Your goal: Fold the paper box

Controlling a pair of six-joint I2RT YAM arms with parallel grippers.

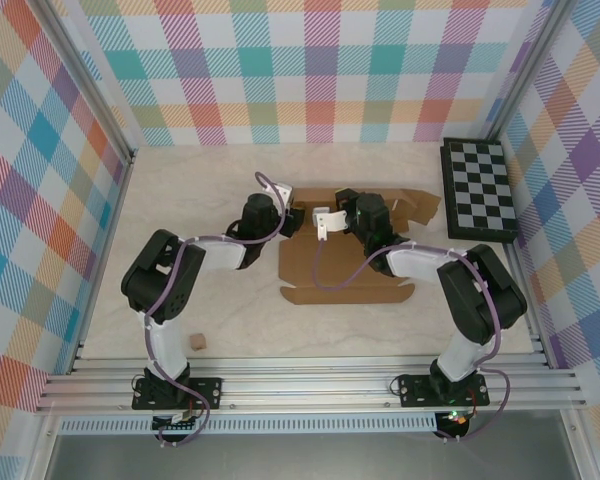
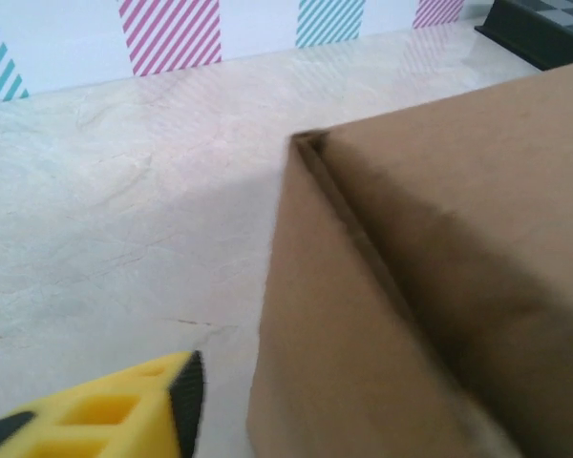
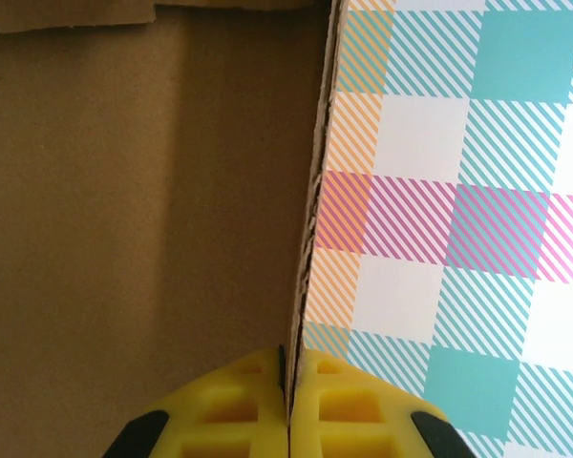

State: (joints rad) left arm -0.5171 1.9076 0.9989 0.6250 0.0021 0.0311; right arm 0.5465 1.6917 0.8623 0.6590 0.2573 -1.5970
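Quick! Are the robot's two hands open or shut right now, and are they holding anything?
Left gripper: beside the paper box corner; open, but how far and whether it is moving cannot be told.
Right gripper: shut, pinching an upright wall of the paper box.

The box (image 1: 345, 270) was plain brown, the board (image 1: 477, 188) beside it checkered black and white, the walls (image 1: 320, 70) pastel plaid.

This is a robot test lab. Bright checked walls (image 1: 320, 70) stand beyond the right pincer (image 1: 326, 222) and on both sides of it. A pale bench (image 1: 200, 190) lies under it. On the near side of it, metal rails (image 1: 310, 385) hold two robot arms (image 1: 165, 290).
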